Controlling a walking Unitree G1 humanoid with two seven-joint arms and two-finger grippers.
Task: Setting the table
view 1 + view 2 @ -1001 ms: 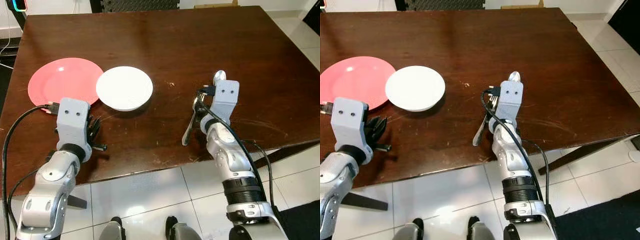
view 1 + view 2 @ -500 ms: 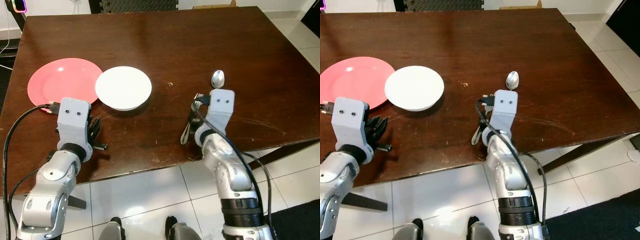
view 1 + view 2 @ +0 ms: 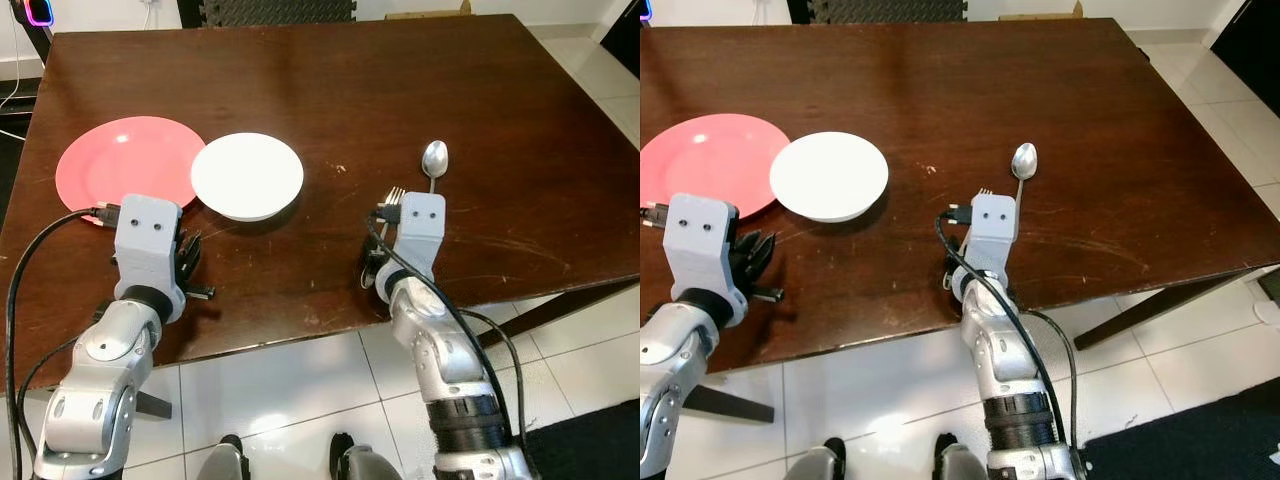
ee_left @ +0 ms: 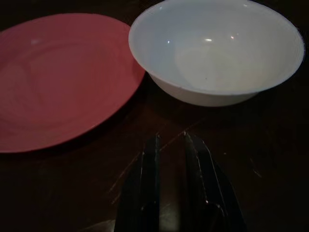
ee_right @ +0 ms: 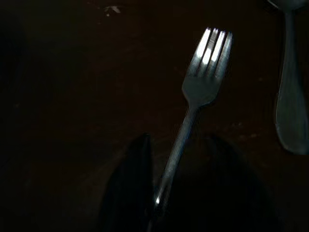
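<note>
Head views: we see dark wood table (image 3: 300,80); pink plate (image 3: 125,160) touching white bowl (image 3: 247,175); silver spoon (image 3: 434,160) beside fork (image 3: 393,196), tines glinting.

Left wrist: our left gripper (image 4: 170,150) empty, fingers narrowly parted, near bowl.

Right wrist: our right gripper (image 5: 176,145) spread apart, fork handle lying between fingers; contact unclear.

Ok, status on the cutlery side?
Right gripper open, straddling fork handle near table edge. Spoon beside it. Left gripper open, idle.
</note>
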